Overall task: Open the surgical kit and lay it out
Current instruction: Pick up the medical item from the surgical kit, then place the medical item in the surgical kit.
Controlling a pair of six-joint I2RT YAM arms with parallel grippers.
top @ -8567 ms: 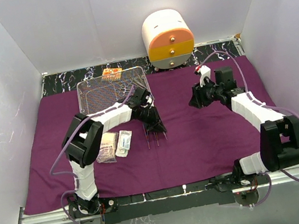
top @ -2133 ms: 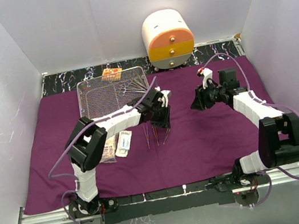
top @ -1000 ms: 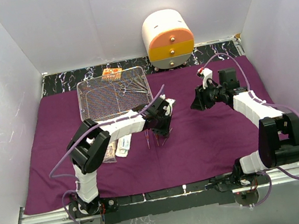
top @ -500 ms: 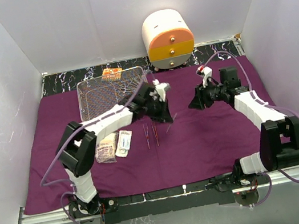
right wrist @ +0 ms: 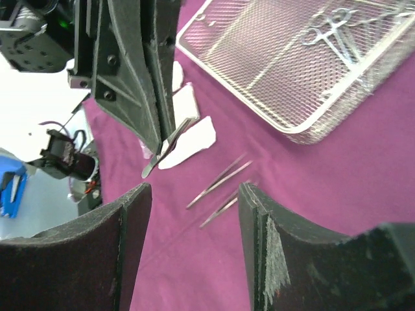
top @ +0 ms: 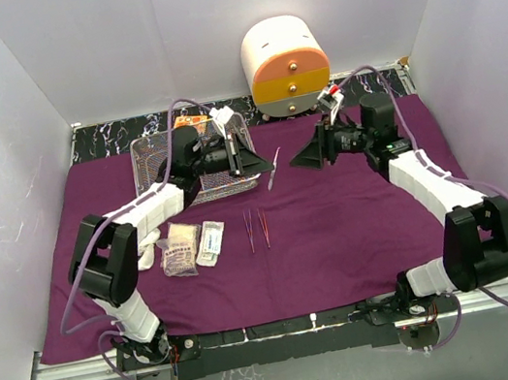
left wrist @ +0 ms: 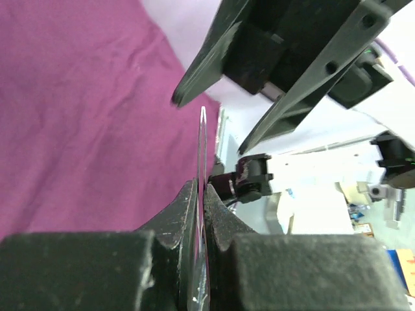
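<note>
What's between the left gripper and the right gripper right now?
In the top view, only the scalpel clamped in the left gripper, its tip pointing at the open right gripper; purple cloth lies below.

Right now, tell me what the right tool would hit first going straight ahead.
Probably the scalpel that the left tool holds up facing the right tool; depth is hard to judge.

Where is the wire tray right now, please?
Top view: the tray sits on the cloth at its far edge, left of centre, beyond the packets.
</note>
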